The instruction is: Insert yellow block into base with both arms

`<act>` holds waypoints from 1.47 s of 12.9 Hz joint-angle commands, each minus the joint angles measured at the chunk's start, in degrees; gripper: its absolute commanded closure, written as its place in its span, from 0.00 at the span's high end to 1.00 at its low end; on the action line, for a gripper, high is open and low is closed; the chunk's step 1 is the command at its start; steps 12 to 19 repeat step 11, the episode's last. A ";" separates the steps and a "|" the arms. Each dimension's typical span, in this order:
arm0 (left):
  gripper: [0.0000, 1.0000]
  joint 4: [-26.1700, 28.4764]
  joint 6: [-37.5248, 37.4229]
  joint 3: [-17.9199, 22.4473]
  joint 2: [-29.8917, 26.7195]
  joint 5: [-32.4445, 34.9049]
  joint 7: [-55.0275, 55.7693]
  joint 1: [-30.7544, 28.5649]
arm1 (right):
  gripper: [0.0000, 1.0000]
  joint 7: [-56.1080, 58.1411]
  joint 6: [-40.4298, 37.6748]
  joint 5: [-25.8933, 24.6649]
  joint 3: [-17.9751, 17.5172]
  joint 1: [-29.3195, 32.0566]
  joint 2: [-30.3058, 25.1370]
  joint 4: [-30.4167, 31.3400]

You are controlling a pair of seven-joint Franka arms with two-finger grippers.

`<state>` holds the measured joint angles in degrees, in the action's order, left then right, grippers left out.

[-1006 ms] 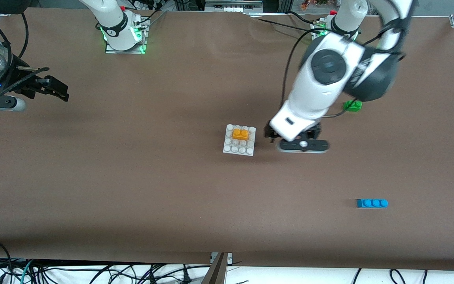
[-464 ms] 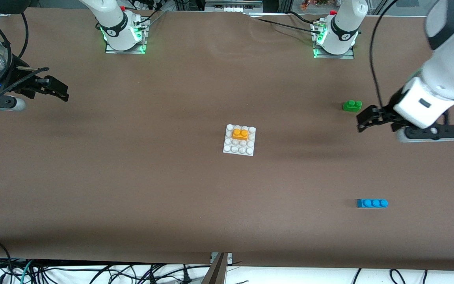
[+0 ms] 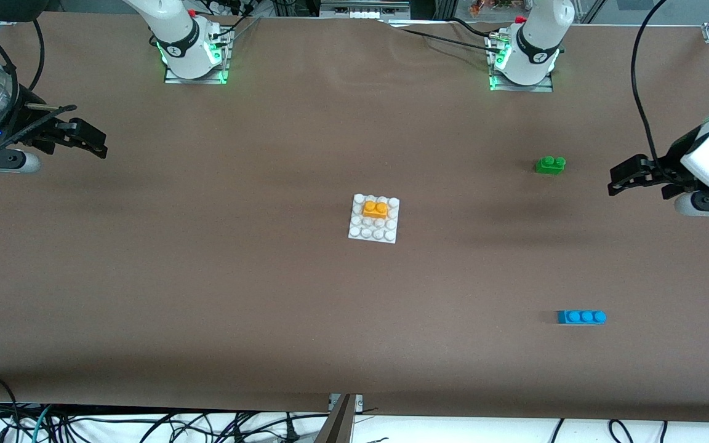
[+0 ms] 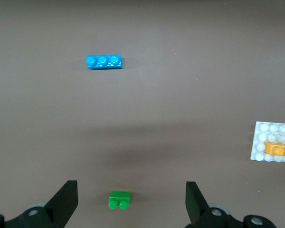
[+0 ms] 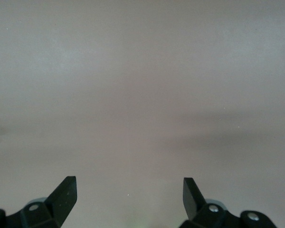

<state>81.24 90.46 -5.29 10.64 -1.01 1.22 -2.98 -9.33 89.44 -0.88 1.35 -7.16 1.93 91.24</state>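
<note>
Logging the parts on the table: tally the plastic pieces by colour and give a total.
Yellow: 1, the yellow block seated on the base
White: 1, the base
Green: 1, the green brick
Blue: 1, the blue brick
Total: 4
</note>
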 commanded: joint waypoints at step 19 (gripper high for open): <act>1.00 0.67 -0.64 -0.51 0.16 -0.04 -1.39 -1.41 | 0.99 -0.25 -0.41 2.55 0.32 0.21 0.27 -1.15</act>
